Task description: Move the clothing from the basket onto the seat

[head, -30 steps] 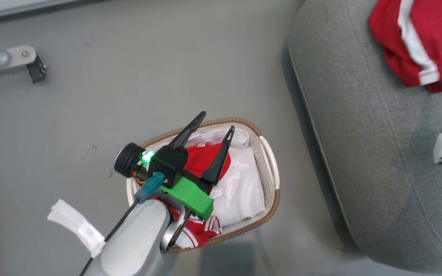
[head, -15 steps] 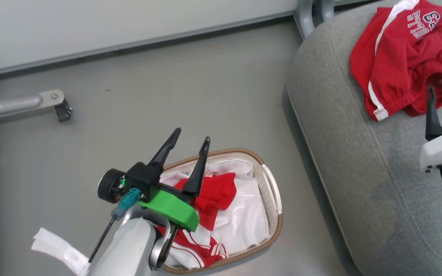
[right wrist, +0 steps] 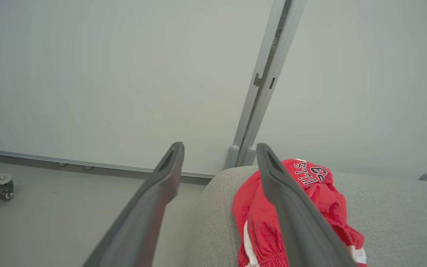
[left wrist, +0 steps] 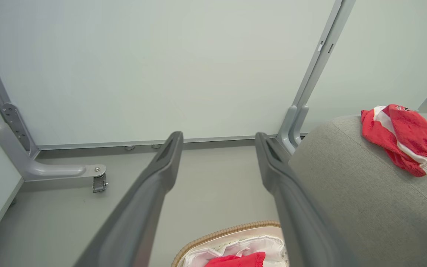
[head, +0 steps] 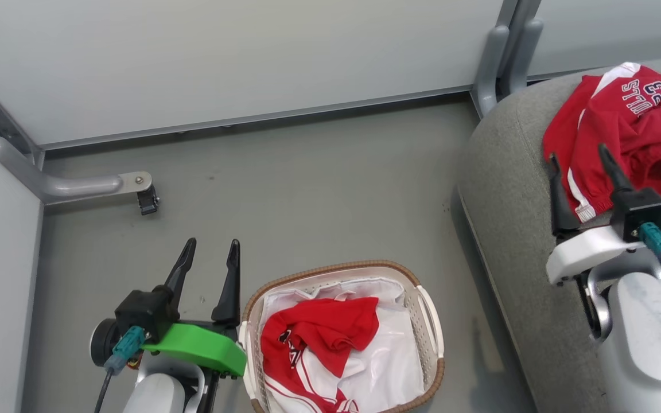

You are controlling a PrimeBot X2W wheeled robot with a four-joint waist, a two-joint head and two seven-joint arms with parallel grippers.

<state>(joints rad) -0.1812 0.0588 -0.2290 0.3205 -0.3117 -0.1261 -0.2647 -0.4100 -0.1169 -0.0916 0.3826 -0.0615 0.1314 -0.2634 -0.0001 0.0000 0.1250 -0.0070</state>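
In the basket (head: 330, 268), red garment (head: 319, 335) cut off below, left pincer (head: 212, 242) and right pincer (head: 577, 152) spread, empty.

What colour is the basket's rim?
Brown woven rim on the cream-white basket; head view shows it best.

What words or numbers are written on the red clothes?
"ULLS", upside down, beginning folded under, best guess: lettered red garment on the seat.
Characters beside it: a 3, the rest too crumpled to read.
Black-and-white print on the striped red garment in the basket: folded, unreadable.
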